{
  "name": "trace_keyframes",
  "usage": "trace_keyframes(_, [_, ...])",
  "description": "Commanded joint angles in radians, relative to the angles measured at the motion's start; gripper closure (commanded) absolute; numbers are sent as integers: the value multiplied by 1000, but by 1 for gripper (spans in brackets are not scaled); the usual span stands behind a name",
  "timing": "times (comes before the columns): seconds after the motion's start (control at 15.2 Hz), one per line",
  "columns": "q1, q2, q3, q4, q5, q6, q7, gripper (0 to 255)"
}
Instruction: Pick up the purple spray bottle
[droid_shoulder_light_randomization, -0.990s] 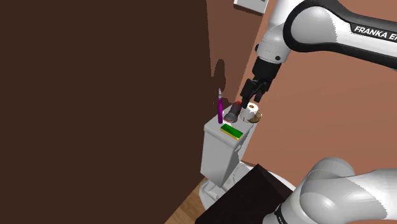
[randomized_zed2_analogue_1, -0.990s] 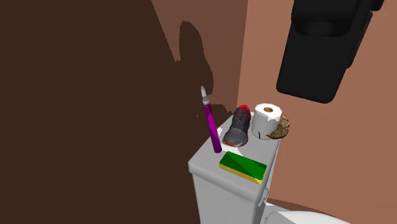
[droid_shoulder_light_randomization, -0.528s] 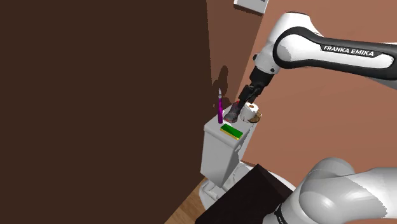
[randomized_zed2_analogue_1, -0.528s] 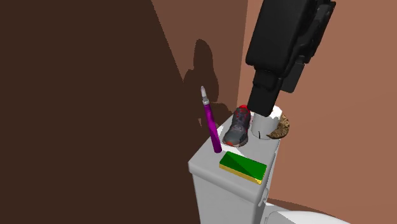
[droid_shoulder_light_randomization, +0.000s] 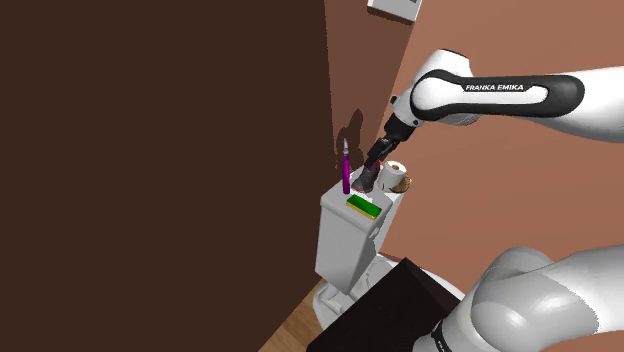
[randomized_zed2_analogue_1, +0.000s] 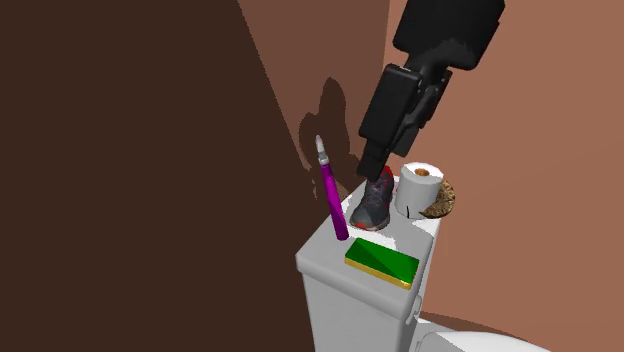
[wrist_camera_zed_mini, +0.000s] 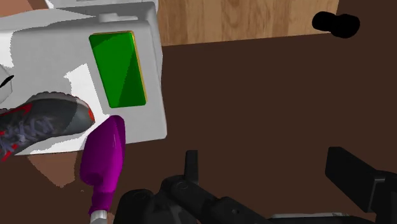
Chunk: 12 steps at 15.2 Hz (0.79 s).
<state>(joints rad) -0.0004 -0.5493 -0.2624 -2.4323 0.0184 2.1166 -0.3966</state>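
Note:
The purple spray bottle (randomized_zed2_analogue_1: 332, 195) is tall and flat, slim only from the side, with a grey tip. It stands leaning at the left edge of a white toilet tank (randomized_zed2_analogue_1: 350, 300), next to the dark brown wall. It also appears in the shoulder view (droid_shoulder_light_randomization: 346, 172). My black gripper (randomized_zed2_analogue_1: 375, 160) hangs tilted just above a grey and red shoe (randomized_zed2_analogue_1: 373, 203), a short way to the bottle's right in the second exterior view. In the wrist view the bottle (wrist_camera_zed_mini: 104, 159) lies outside the gripper (wrist_camera_zed_mini: 270, 175), beyond one finger. The fingers stand apart, holding nothing.
On the tank lid lie a green box (randomized_zed2_analogue_1: 382, 263), the shoe (droid_shoulder_light_randomization: 366, 180), a white toilet roll (randomized_zed2_analogue_1: 420, 188) and a brown speckled dish (randomized_zed2_analogue_1: 445, 200) behind it. The dark wall (droid_shoulder_light_randomization: 150, 150) stands close behind the bottle. Wooden floor (wrist_camera_zed_mini: 242, 19) lies below.
The gripper has come down and moved from above the toilet roll towards the shoe and the purple bottle, tilting as it went. Nothing on the tank has moved.

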Motion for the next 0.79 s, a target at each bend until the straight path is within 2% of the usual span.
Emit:
trace_keyframes(0.0, [11, 55, -54, 8, 22, 73, -77, 0])
trace_keyframes(0.2, [45, 151, -130, 41, 84, 165, -192, 0])
trace_keyframes(0.4, [91, 259, -210, 92, 183, 238, -328, 0])
trace_keyframes(0.53, [125, 338, -263, 138, 274, 272, -433, 0])
trace_keyframes(0.73, [162, 469, -330, 225, 446, 291, -609, 0])
